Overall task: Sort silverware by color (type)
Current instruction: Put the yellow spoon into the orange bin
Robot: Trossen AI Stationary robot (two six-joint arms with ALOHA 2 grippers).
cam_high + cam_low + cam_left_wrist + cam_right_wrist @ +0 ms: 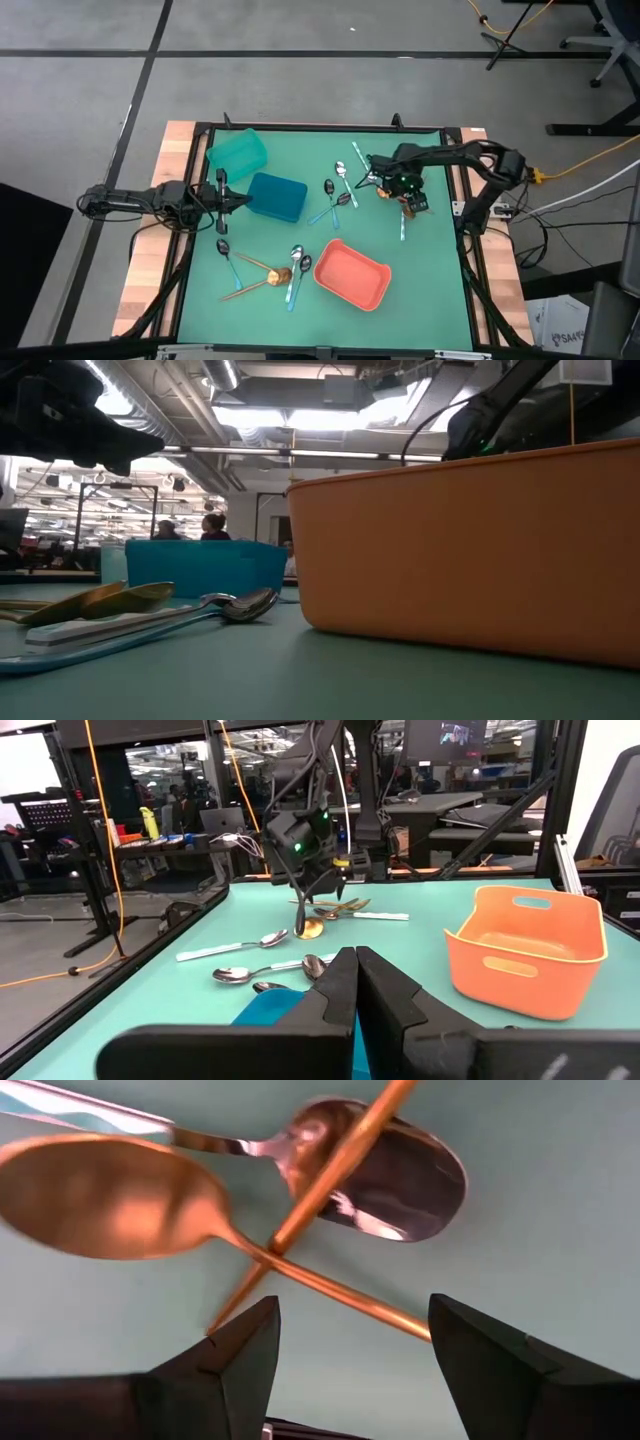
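Crossed copper-gold spoons (pixel 250 1240) under right gripper (pixel 350 1342) show only wrist-side.

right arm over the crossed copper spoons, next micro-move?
Probably lower straight down and close. The right gripper is open, its fingers straddling the crossing of two copper-gold handles, with a silver spoon just beyond. Left gripper waits shut by the blue bin.

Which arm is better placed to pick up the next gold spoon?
The right. Its open right gripper hangs just above the crossed copper-gold spoons, fingers either side of a handle. The left gripper is shut, by the blue bin.
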